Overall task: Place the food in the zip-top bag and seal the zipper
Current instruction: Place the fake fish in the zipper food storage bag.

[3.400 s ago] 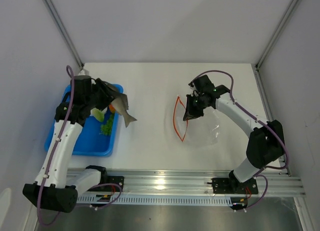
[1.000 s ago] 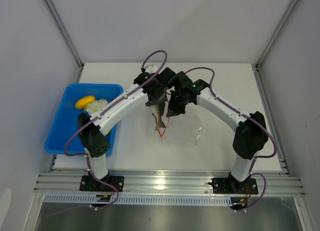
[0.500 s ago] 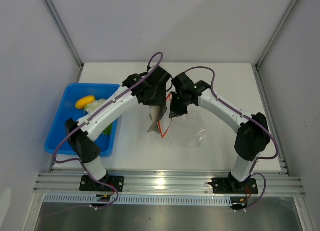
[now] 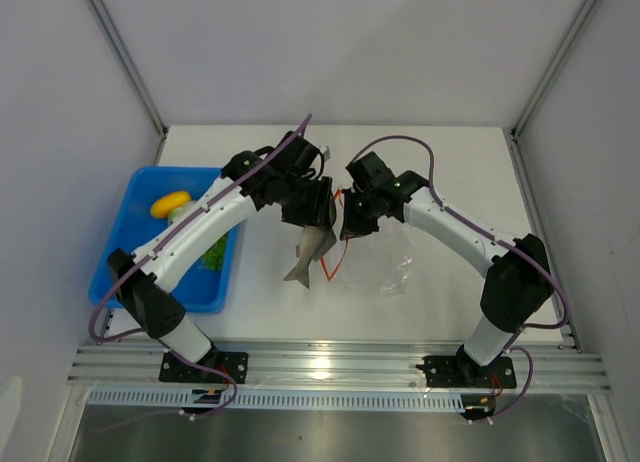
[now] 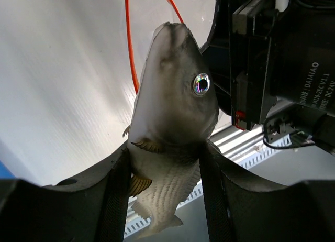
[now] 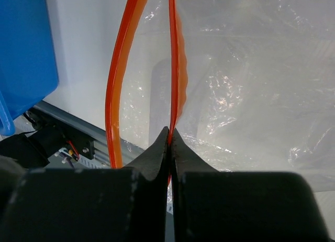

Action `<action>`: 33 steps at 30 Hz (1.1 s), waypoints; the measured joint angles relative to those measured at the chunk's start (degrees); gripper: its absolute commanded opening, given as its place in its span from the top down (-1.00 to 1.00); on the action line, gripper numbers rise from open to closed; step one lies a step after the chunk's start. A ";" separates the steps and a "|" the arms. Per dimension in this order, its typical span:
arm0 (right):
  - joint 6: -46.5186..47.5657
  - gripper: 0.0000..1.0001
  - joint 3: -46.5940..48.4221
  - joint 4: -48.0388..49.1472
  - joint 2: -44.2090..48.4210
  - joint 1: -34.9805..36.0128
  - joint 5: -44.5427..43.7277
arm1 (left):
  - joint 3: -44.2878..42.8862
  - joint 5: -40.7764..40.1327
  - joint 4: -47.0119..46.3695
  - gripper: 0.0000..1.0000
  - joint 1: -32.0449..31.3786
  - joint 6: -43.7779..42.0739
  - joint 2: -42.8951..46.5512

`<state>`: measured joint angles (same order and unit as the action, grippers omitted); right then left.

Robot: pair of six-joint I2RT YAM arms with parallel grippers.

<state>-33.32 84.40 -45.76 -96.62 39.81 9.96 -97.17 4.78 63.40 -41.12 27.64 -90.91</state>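
Observation:
My left gripper is shut on a grey toy fish and holds it above the table beside the bag's mouth. In the left wrist view the fish sits between my fingers, head towards the orange-red zipper. My right gripper is shut on one zipper strip and holds the clear zip-top bag open; the other strip bows away. A yellow fruit, a white-and-green piece and green leafy bits lie in the blue tray. No red-orange piece shows.
The blue tray stands at the table's left edge, and its corner shows in the right wrist view. The two arms meet closely over the table's middle. A metal rail runs along the near edge.
My left gripper carried the fish from the tray to the bag's mouth. In the last second it drew slightly left and the fish's tail swung down and left. The right gripper kept its hold.

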 measured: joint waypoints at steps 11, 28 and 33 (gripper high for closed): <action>4.52 1.00 -4.94 4.00 5.79 0.76 0.00 | 0.59 10.84 2.14 0.99 3.98 -3.13 -3.32; 8.07 1.00 -10.36 8.87 11.47 1.49 2.56 | 8.52 27.74 -2.01 0.99 6.56 1.92 -4.35; 9.44 1.00 -11.15 10.23 13.55 1.81 2.80 | 9.05 27.23 -1.33 0.99 7.02 2.29 -4.72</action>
<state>-23.88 73.25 -35.53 -83.07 41.63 12.75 -88.12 32.01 62.06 -34.11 29.93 -95.64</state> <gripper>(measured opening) 0.003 0.513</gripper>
